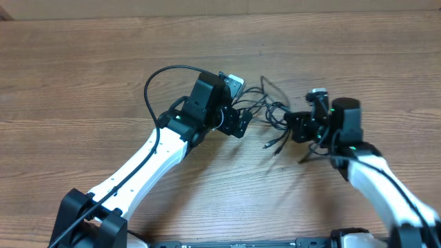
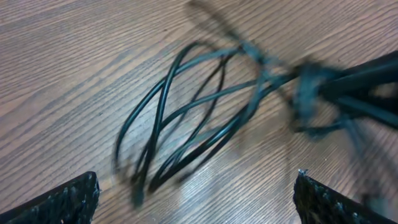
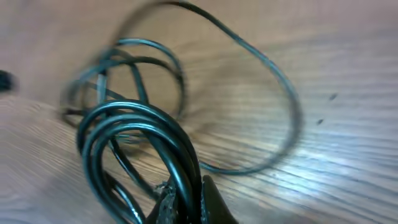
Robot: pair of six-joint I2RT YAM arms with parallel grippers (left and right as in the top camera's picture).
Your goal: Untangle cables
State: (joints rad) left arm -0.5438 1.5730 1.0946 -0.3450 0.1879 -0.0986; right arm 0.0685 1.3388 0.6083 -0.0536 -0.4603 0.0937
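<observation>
The cables (image 1: 267, 111) hung in a loose black tangle above the wooden table (image 1: 83, 62), between the two grippers, with a few thin strands arching off the far side of the tangle and two loose ends (image 1: 270, 145) trailing off its near side. Seen from the left wrist, the cables (image 2: 186, 112) formed several long overlapping loops held up over the wood, drawn together toward the right, where they ran into a dark shape too blurred to identify. Seen from the right wrist, the cables (image 3: 134, 134) rose as a bunch of tight loops, with one wider single loop spreading over the wood beyond them. The right gripper (image 1: 300, 128) sat at the tangle's right edge; its fingers were pressed together at the bottom of its own view, and the right gripper (image 3: 186, 205) was clamped on the gathered loops. The left gripper (image 1: 239, 122) sat just left of the tangle, above it; in its own view, the left gripper (image 2: 196, 202) had its jaws spread wide, one fingertip at each lower corner and nothing between them. A thicker arm cable (image 1: 155, 79) curved over the left arm (image 1: 148, 162), well left of the tangle.
</observation>
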